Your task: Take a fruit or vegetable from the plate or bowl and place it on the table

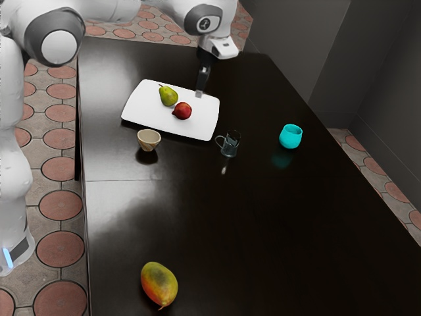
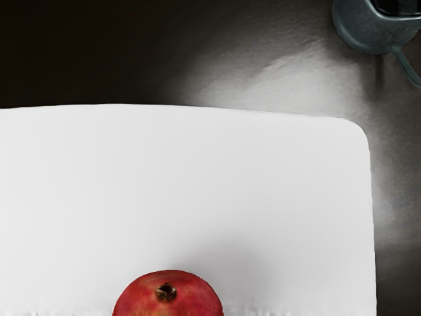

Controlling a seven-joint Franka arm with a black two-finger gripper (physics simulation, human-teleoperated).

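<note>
The black gripper [image 1: 200, 92] hangs over the end of the white plate [image 1: 151, 120] that lies toward the exterior view's right. Whether it is open or shut cannot be made out. On the plate are a green pear [image 1: 168, 95] and, close beside it, a red pomegranate [image 1: 182, 110]; the gripper is to their right in the exterior view, apart from both. In the wrist view the pomegranate [image 2: 168, 297] is partly cut off at the lower edge, crown up, on the white plate [image 2: 197, 171].
A tan bowl [image 1: 148, 139] and a glassy grey mug [image 1: 229, 143] stand near the plate; the wrist view has part of the mug [image 2: 371, 29]. A turquoise cup [image 1: 291, 136] is farther right in the exterior view. A mango [image 1: 159, 284] lies on the dark table [image 1: 263, 230].
</note>
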